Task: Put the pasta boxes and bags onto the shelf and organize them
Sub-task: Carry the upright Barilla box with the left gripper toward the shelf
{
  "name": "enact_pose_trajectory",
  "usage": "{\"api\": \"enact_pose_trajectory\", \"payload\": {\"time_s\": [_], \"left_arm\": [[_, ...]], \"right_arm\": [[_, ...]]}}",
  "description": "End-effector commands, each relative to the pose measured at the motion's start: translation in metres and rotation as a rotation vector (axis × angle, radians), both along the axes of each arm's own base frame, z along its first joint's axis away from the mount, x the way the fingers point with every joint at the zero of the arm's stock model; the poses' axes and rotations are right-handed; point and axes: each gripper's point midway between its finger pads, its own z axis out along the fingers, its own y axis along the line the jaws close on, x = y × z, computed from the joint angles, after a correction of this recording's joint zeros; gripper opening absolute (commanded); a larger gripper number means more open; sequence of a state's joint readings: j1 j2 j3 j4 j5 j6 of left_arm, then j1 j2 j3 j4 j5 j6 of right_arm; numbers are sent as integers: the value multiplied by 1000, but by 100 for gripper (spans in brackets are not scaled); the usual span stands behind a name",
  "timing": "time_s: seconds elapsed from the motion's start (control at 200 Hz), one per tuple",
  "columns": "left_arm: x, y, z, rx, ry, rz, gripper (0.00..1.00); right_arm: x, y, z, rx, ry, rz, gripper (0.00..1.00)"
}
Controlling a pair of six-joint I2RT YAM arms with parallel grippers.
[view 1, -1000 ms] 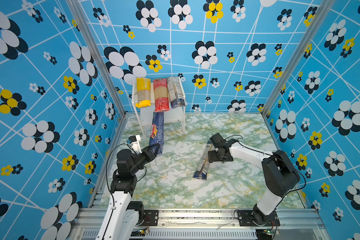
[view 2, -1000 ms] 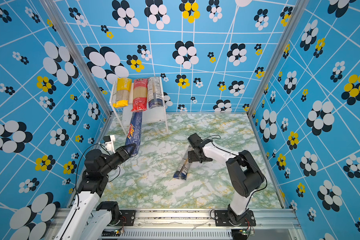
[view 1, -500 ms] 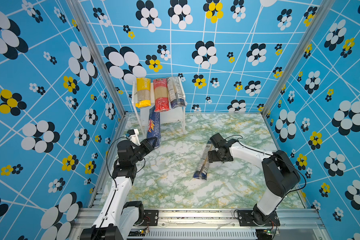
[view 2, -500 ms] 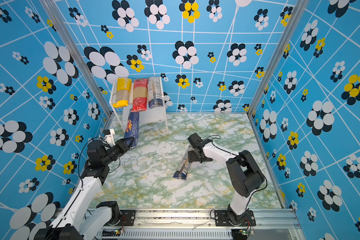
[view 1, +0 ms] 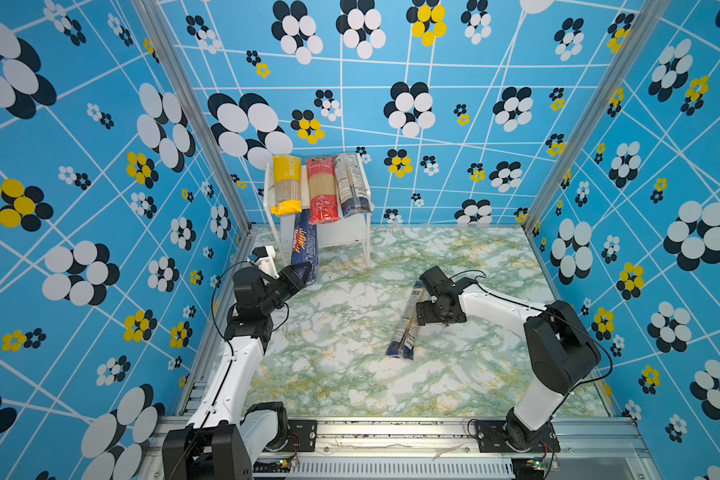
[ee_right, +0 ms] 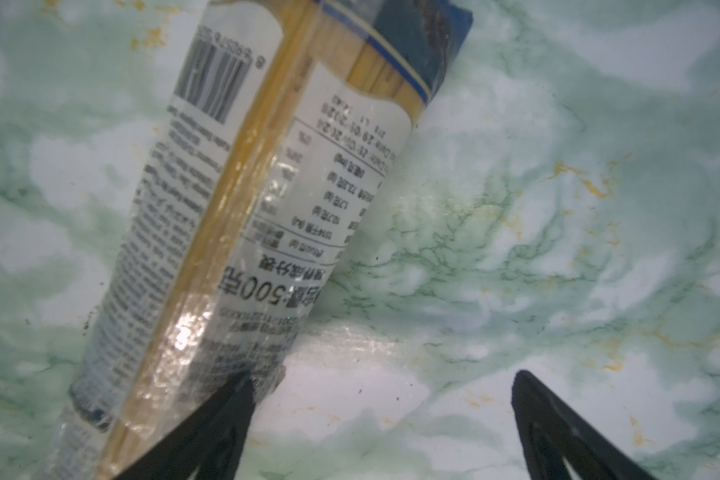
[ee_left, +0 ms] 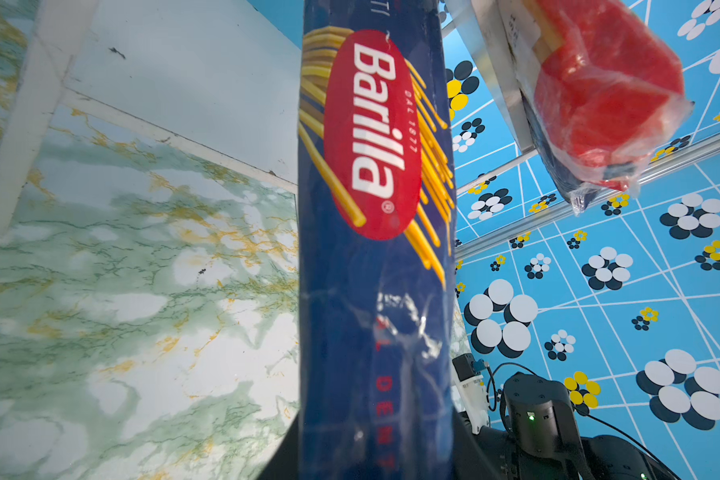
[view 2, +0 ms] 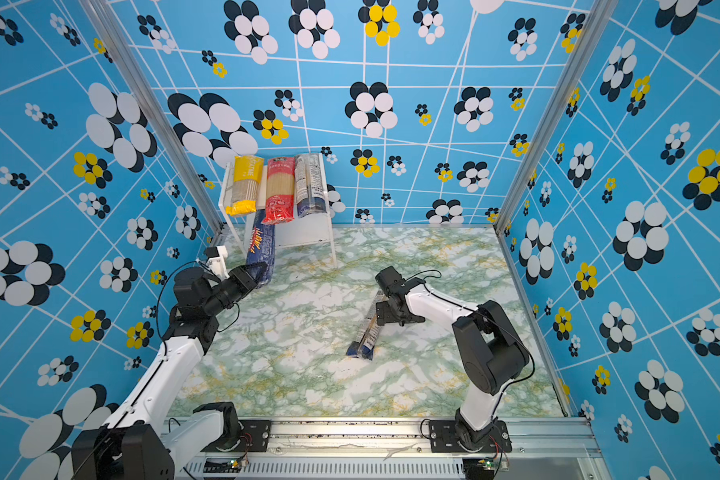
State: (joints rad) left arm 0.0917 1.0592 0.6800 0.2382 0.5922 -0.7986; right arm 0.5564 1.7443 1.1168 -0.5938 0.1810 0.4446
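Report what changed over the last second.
The left gripper, shut on the Barilla pack, carried it farther toward the shelf, its far end under the top board. The right gripper stayed open at the clear bag on the table; the yellow bag, red bag and text-covered bag on top did not move.

The Barilla pack (ee_left: 375, 291) was dark blue, red-badged; the desk (view 1: 350, 374) marbled green-white; the walls (view 1: 487, 75) blue with flowers.

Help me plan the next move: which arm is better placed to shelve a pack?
Left. Its hand is shut on the Barilla pack, aimed at the shelf; the right hand stands open beside the clear bag.
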Motion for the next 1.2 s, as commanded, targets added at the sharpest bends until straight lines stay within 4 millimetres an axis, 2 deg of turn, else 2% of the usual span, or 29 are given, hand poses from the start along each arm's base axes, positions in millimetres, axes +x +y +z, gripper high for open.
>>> {"api": "enact_pose_trajectory", "payload": {"time_s": [0.0, 0.915, 1.2], "left_arm": [[6, 6, 93, 81, -341, 21, 0], [69, 14, 95, 79, -335, 39, 0], [90, 15, 86, 54, -323, 34, 0]], "right_arm": [[-5, -7, -2, -15, 5, -4, 99], [-6, -10, 2, -23, -3, -5, 99], [-7, -12, 3, -25, -6, -10, 99]]}}
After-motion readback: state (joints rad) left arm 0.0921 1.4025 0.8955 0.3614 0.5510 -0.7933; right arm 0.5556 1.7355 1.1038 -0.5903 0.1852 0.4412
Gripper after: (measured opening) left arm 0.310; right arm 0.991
